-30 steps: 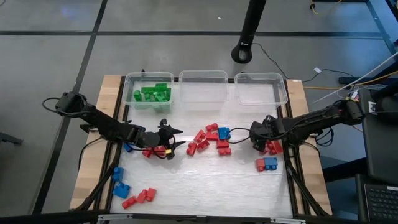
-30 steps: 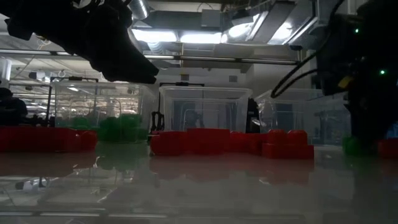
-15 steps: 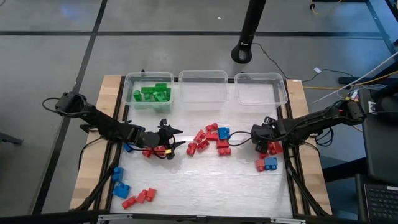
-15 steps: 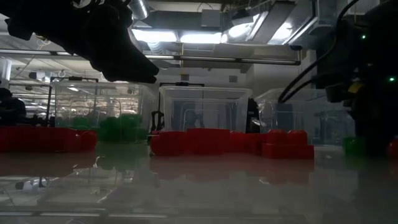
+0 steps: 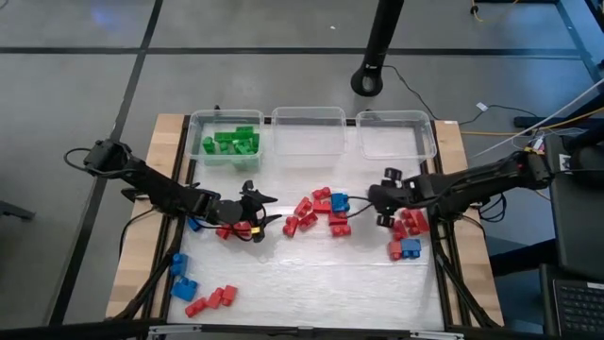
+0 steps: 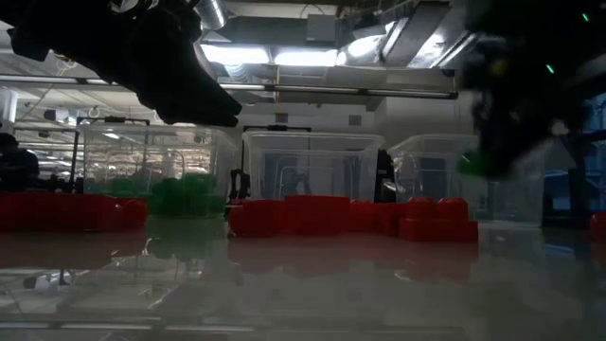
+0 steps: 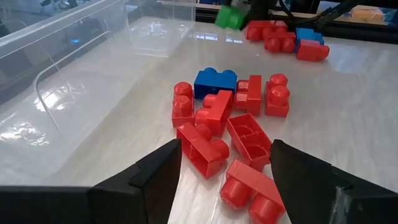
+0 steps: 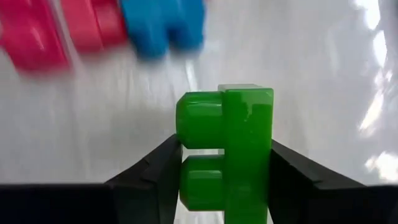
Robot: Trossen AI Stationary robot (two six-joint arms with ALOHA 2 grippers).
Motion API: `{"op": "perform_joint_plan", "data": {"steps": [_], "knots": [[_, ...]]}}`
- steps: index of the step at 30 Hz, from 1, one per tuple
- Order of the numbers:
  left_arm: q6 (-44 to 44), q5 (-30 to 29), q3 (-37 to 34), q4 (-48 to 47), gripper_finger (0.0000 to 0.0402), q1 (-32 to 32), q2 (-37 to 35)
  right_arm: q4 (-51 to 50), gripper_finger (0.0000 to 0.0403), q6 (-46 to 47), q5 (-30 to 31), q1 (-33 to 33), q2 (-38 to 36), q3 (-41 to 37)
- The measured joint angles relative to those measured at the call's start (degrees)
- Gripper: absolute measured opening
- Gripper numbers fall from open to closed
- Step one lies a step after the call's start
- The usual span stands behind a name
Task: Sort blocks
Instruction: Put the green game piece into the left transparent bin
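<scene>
The right hand (image 8: 224, 180), clamped on a green brick (image 8: 225, 144), has just lifted it off the desk's (image 5: 311, 274) right-side pile, ready for the green bin (image 5: 226, 142).

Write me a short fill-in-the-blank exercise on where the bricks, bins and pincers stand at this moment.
1. The right pincer is shut on a small studded plastic brick coloured ____.
2. The green bricks already sorted lie in the ____ clear plastic bin of the three.
3. The left pincer is ____, holding nothing.

Missing words: green; left; open
</scene>
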Motion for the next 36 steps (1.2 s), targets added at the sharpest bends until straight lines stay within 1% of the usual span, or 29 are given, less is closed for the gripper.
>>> {"op": "perform_joint_plan", "data": {"steps": [3,7,10,16,19,21,23,26,29,34,36], "knots": [[0.0,0.0,0.0,0.0,0.0230,0.0,0.0,5.0,0.0175,-4.7,1.4,0.0,0.0,3.7],[0.1,0.0,0.0,-0.3,0.0230,0.0,-0.1,17.5,0.0174,-11.1,4.1,0.0,0.0,5.5],[0.2,0.0,0.0,-2.3,0.0230,-0.2,-1.7,27.5,0.0180,-14.2,6.2,-0.6,0.8,5.5],[-2.1,-0.2,-0.1,-10.8,0.0230,-1.6,-9.0,46.4,0.0175,-23.1,2.5,-4.5,6.6,5.5],[-2.1,-0.2,-0.1,-15.5,0.0230,-2.3,-13.8,56.5,0.0176,-26.3,-1.4,-7.9,11.3,5.6],[-2.2,-0.2,0.0,-19.0,0.0230,-2.4,-17.3,60.8,0.0177,-27.3,-4.8,-10.4,15.0,6.8],[-2.5,-0.2,0.0,-21.9,0.0230,-2.4,-20.3,62.6,0.0177,-28.7,-8.0,-12.4,18.9,9.8],[-3.4,-0.3,-0.1,-26.6,0.0230,-2.4,-24.6,62.8,0.0178,-32.9,-11.6,-14.7,25.7,16.4],[-3.8,-0.7,0.0,-29.9,0.0230,-2.2,-28.0,62.2,0.0178,-37.7,-13.6,-16.5,32.8,24.3],[-4.9,-2.2,0.0,-32.0,0.0230,-2.2,-30.4,61.6,0.0179,-42.9,-17.6,-19.3,43.7,38.5],[-5.2,-2.4,0.0,-32.2,0.0230,-2.2,-30.6,61.6,0.0179,-44.1,-17.9,-20.3,47.9,44.1]]}}
